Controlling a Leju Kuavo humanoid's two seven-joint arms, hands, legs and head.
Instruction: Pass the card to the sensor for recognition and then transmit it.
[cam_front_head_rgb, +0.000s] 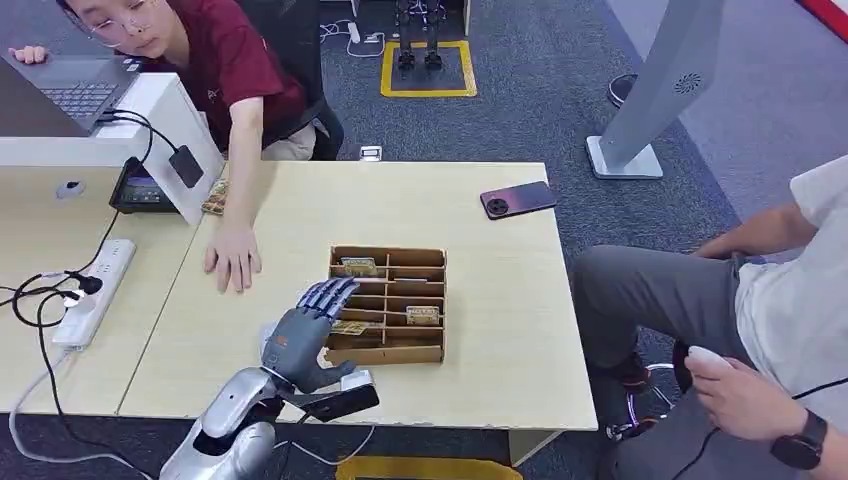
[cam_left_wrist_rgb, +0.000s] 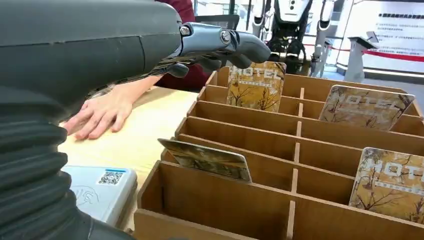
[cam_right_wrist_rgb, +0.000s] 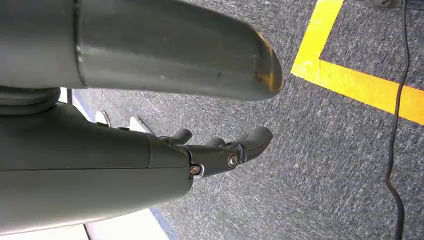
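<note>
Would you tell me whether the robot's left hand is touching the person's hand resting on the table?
Apart. In the head view, bare tabletop lies between the left hand and the person's hand, which rests flat on the table.

Grey carpet (cam_front_head_rgb: 560, 90) is covering the floor, with a yellow square outline (cam_front_head_rgb: 428, 70) marking it. A pale wood counter (cam_front_head_rgb: 500, 300) is standing centrally, adjoining a second desk (cam_front_head_rgb: 40, 230) carrying a white partition (cam_front_head_rgb: 150, 110). A grey kiosk stand (cam_front_head_rgb: 650, 100) is leaning beyond
</note>
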